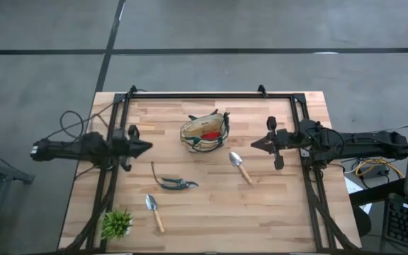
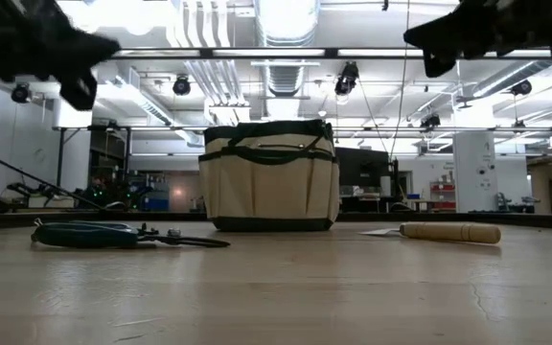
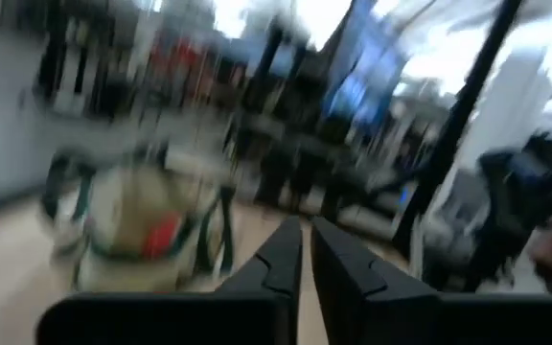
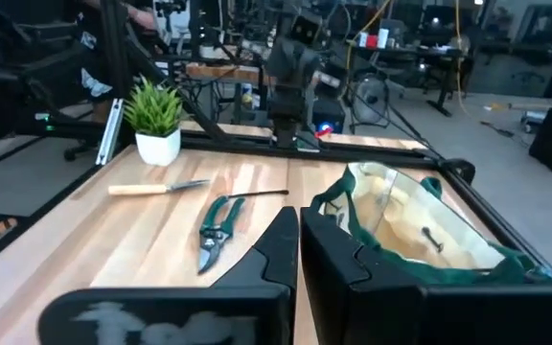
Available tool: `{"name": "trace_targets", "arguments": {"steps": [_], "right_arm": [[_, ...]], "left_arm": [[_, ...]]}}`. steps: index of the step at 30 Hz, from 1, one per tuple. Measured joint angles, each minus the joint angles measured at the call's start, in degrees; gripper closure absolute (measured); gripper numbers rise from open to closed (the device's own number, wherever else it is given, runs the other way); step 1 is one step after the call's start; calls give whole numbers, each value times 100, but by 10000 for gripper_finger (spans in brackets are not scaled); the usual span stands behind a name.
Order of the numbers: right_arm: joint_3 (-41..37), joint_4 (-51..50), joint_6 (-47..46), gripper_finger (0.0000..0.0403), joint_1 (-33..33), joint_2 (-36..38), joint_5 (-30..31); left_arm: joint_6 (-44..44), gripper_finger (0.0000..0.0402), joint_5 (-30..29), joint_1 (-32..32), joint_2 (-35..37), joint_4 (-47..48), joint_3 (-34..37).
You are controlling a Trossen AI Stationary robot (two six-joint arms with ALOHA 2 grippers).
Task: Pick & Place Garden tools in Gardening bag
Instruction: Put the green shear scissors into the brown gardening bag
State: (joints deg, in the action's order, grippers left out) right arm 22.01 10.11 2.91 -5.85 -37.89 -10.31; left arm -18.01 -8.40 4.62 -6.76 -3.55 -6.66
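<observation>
Bag [image 1: 205, 132] of tan fabric with dark green trim stood between the two grippers, with something red [image 1: 209, 134] showing inside its open mouth. The left gripper [image 1: 147, 147] hung above the table just to the bag's left, fingers [image 3: 281, 259] pressed together and holding nothing, tips pointing toward the bag. The right gripper [image 1: 254, 144] hung opposite, a little farther from the bag on its other side, its fingers [image 4: 278, 244] likewise closed and empty.

One trowel [image 1: 241, 167] with a wooden handle lay on the table just below and beside the right gripper's tip, apart from the bag. A pair of dark-handled pruning shears [image 1: 174, 183] lay nearer the left gripper, off toward the front of the table, blades shut as far as could be told. A second trowel [image 1: 154, 211] lay beyond the shears, farther from both grippers. The spiky green plant [image 1: 117, 224] in its white pot sat at the front corner on the left arm's side, well apart from the bag
</observation>
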Motion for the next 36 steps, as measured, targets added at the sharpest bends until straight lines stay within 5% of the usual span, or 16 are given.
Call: {"name": "trace_targets", "arguments": {"steps": [6, 13, 19, 36], "right_arm": [[-196, 248, -145, 394, -22, -21, 83], [-274, 386, -168, 394, -23, -52, 601], [-274, 389, -177, 394, -22, -55, 601], [-296, 417, -159, 394, -22, -274, 600]], "left_arm": [[-437, 329, 16, 11, -868, 803, -167], [-331, 324, 111, 133, -2136, 2268, -1117], [265, 325, 1159, 490, -3175, 3382, -1821], [336, 354, 1132, 1113, -5199, 3613, -2203]]}}
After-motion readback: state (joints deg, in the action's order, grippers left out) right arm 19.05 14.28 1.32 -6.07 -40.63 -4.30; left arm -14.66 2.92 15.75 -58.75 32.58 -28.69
